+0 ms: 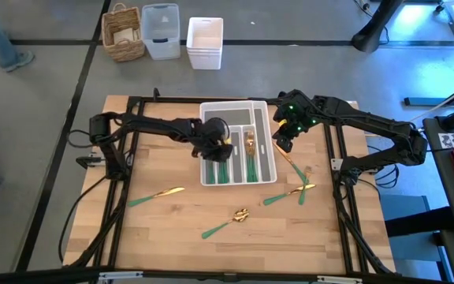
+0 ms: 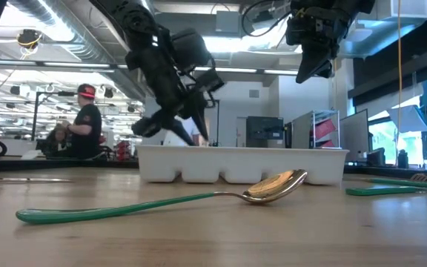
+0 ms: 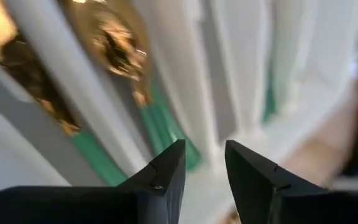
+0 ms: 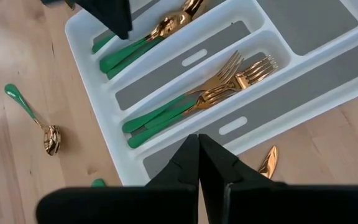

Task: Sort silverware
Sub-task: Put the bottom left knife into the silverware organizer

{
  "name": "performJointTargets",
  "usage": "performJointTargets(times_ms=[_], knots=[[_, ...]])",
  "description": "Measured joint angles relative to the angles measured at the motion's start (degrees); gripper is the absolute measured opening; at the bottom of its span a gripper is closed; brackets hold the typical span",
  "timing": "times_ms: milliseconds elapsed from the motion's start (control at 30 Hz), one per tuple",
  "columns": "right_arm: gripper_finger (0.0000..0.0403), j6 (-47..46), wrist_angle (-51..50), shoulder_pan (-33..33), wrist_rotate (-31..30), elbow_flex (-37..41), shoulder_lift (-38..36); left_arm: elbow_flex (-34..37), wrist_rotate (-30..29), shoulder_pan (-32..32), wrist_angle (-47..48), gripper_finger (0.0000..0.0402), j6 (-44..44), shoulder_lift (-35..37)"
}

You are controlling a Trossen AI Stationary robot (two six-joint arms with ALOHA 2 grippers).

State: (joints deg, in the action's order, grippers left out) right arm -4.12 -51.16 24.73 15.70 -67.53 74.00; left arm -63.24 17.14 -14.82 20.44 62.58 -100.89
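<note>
Pale butcher-block wooden desk [image 1: 180, 237], plank seams visible, framed by black rails. White moulded plastic slotted tray [image 1: 268, 170] sits at centre, long compartments with grey liners.

Silverware: shiny gold heads, slim glossy green handles. In the tray, right wrist view: one slot holds forks [image 4: 229, 79], at least two, tines flat and overlapping; the slot beyond an empty one holds spoons [image 4: 160, 30], count unclear under the other arm. Further green handles in other slots, left wrist view too blurred to count.

Loose on the desk, high view, four pieces:
- gold-headed piece left of the tray [image 1: 158, 195], head type unclear
- spoon in front of the tray [image 1: 227, 222], bowl up, curved handle
- two pieces crossed at front right [image 1: 294, 192], touching, types unclear

A further gold head [image 4: 267, 162] lies just beside the tray's right wall.

Left gripper [image 1: 221, 150] hangs over the tray's left slots, fingers slightly apart, nothing between them.
Right gripper [image 1: 284, 143] hovers above the tray's right edge, fingers [image 4: 219, 171] pressed together, empty.
</note>
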Motion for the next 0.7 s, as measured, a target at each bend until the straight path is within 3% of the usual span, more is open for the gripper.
performJointTargets(times_ms=[233, 567, 700], knots=[[0.0005, 0.0, -0.1, 0.0, 0.0, 0.0, 0.0, -0.1, 6.9, 2.1, 4.9, 0.0107, -12.1, 7.9], [0.0005, 0.0, -0.5, 0.0, 0.0, 0.0, 0.0, -0.1, 6.4, 12.9, 43.3, 0.0107, -21.3, 14.3], [0.0005, 0.0, -0.4, 0.0, 0.0, 0.0, 0.0, -0.1, 4.7, 16.1, 51.1, 0.0107, -25.2, 14.3]])
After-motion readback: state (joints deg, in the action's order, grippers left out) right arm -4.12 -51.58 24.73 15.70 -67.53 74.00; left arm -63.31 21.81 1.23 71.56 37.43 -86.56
